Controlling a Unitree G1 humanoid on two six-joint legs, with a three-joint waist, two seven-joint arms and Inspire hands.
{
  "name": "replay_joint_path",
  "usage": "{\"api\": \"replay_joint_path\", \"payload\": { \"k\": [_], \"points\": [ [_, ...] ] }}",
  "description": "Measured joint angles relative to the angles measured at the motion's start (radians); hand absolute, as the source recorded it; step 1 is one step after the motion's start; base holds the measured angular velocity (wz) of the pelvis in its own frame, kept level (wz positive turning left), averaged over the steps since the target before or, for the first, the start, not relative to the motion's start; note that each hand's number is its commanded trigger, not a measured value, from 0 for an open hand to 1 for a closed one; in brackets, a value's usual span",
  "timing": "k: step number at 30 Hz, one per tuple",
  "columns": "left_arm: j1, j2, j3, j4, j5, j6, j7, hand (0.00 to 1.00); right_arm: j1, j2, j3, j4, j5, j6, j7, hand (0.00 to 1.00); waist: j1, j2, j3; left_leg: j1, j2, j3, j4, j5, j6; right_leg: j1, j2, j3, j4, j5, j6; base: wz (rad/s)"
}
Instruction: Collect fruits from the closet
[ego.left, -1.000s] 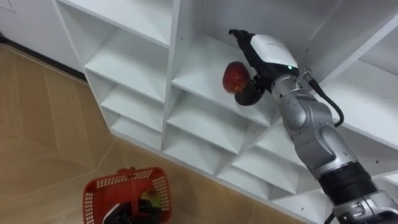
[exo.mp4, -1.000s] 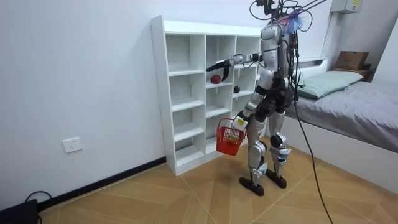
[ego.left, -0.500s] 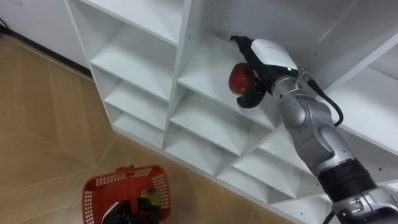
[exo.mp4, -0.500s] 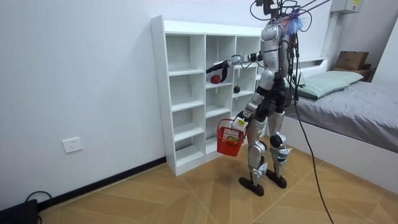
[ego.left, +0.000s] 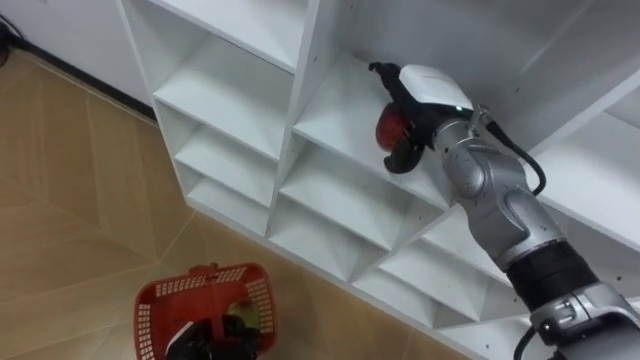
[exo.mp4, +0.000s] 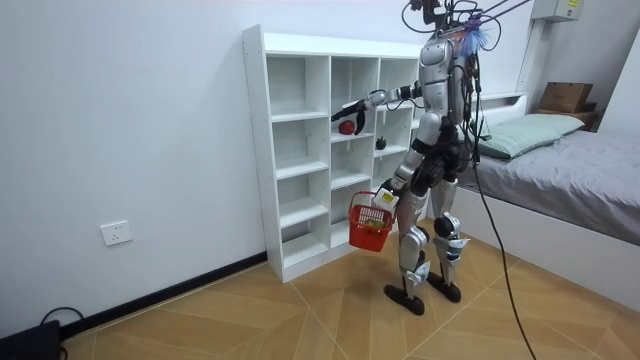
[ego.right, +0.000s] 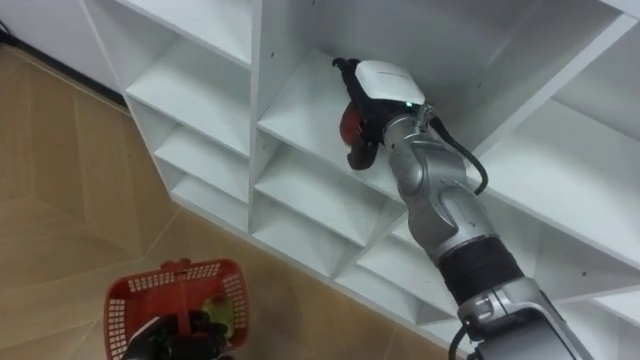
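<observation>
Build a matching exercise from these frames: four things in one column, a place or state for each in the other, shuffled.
Things
1. round red apple
2. red plastic mesh basket
3. right hand
4. left hand

Places or states
a. hanging low above the wooden floor, fruit inside
b. inside a compartment of the white closet, not yet clasped
c. fingers open round the apple
d. closed on the basket, carrying it

Pairs: 1-b, 2-a, 3-c, 4-d
</observation>
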Motion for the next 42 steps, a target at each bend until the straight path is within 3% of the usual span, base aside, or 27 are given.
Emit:
{"api": "replay_joint_path", "payload": {
  "k": [33, 34, 35, 36, 37, 38, 42],
  "points": [
    [0.001, -0.004, -0.001, -0.024, 0.001, 0.022, 0.003, 1.0, -0.022, 0.0, -0.001, 0.06, -0.007, 0.04, 0.024, 0.0, 0.001, 0.003, -0.0012, -0.01, -0.001, 0.0, 0.023, 0.002, 0.002, -0.001, 0.0, 0.002, 0.001, 0.0, 0.0, 0.0],
    [0.001, -0.004, -0.001, -0.025, 0.001, 0.022, 0.003, 1.0, -0.022, 0.0, -0.001, 0.06, -0.007, 0.04, 0.025, 0.06, 0.0, 0.003, -0.0012, -0.01, -0.001, 0.0, 0.023, 0.002, 0.002, -0.001, 0.0, 0.002, 0.001, 0.0, 0.0, 0.0],
    [0.001, -0.004, -0.001, -0.025, 0.001, 0.022, 0.003, 1.0, -0.022, 0.0, -0.001, 0.06, -0.007, 0.04, 0.028, 0.36, 0.0, 0.002, -0.0014, -0.01, -0.001, 0.0, 0.023, 0.002, 0.002, -0.001, 0.0, 0.002, 0.001, 0.0, 0.0, 0.0],
    [0.001, -0.004, -0.001, -0.024, 0.001, 0.022, 0.003, 1.0, -0.022, -0.001, -0.001, 0.06, -0.007, 0.04, 0.031, 0.56, 0.0, 0.002, -0.0014, -0.01, 0.0, 0.001, 0.023, 0.002, 0.002, -0.001, 0.0, 0.002, 0.001, 0.0, 0.0, 0.0],
    [0.001, -0.004, -0.001, -0.024, 0.001, 0.023, 0.003, 1.0, -0.022, -0.001, -0.001, 0.059, -0.007, 0.039, 0.037, 0.64, 0.0, 0.002, -0.0015, -0.011, 0.0, 0.001, 0.023, 0.002, 0.002, -0.002, 0.0, 0.002, 0.001, 0.0, 0.0, 0.0],
    [0.001, -0.004, -0.001, -0.024, 0.001, 0.023, 0.003, 1.0, -0.022, -0.001, -0.001, 0.058, -0.007, 0.039, 0.041, 0.97, 0.0, 0.002, -0.0016, -0.011, 0.0, 0.001, 0.023, 0.002, 0.002, -0.002, 0.0, 0.002, 0.001, 0.0, 0.0, 0.0],
    [0.001, -0.004, -0.001, -0.024, 0.001, 0.024, 0.003, 1.0, -0.022, -0.002, -0.002, 0.057, -0.007, 0.039, 0.058, 1.0, 0.0, 0.002, -0.0023, -0.01, 0.0, 0.001, 0.023, 0.002, 0.002, -0.002, 0.0, 0.002, 0.001, 0.0, 0.0, 0.0]
  ]
}}
